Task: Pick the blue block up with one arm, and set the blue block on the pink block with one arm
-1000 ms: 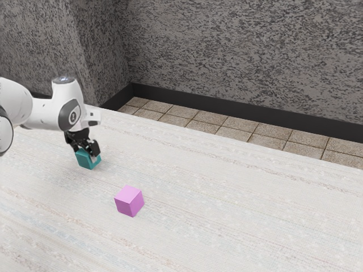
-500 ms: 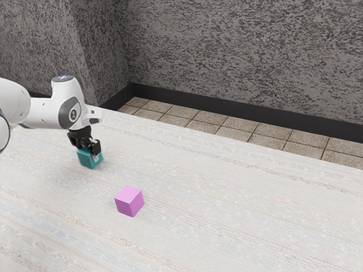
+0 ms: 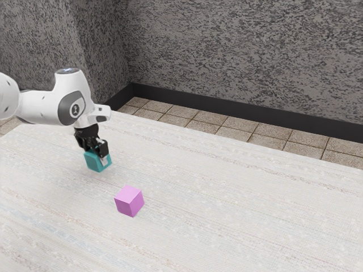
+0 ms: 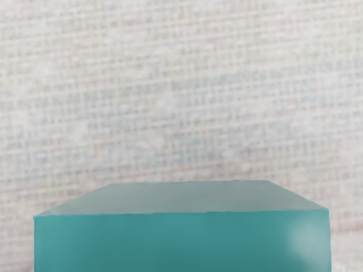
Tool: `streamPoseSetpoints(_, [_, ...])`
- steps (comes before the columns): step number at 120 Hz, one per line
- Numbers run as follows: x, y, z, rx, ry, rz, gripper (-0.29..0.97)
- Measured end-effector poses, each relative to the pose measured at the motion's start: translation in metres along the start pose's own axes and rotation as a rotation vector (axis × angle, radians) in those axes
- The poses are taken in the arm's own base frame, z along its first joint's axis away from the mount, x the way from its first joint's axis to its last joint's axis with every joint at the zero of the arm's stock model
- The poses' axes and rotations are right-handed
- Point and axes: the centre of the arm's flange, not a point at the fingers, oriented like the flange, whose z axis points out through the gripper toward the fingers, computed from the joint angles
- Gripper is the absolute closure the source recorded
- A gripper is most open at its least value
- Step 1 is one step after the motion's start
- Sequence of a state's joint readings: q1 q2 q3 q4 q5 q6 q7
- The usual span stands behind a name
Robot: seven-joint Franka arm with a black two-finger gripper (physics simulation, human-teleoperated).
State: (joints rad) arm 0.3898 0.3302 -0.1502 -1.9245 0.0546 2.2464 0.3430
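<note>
Pale table [image 3: 238, 198] | gripper [image 3: 97, 154] clamped on blue block [image 3: 97, 163] | lifted, shifted toward pink block [image 3: 129, 200]

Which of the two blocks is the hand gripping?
The blue block, clamped in the hand; the pink block lies free on the table, apart from it.

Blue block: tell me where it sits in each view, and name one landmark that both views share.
Exterior view: the blue block is clamped in the gripper, toward the exterior view's left, up and left of the pink block.
Wrist view: the blue block is the large teal shape just under the hand.
Shared landmark: the pale woven table top around the block.
</note>
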Motion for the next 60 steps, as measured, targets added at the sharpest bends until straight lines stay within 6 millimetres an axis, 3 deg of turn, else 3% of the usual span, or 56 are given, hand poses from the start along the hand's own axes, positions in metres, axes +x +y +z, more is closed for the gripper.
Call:
streamPoseSetpoints(22, [-0.001, 0.045, -0.008, -0.014, -0.005, 0.030, 0.32])
streamPoseSetpoints(37, [0.000, 0.087, -0.013, -0.028, -0.015, 0.059, 0.32])
streamPoseSetpoints(60, [-0.006, 0.127, -0.010, -0.071, -0.039, 0.032, 0.32])
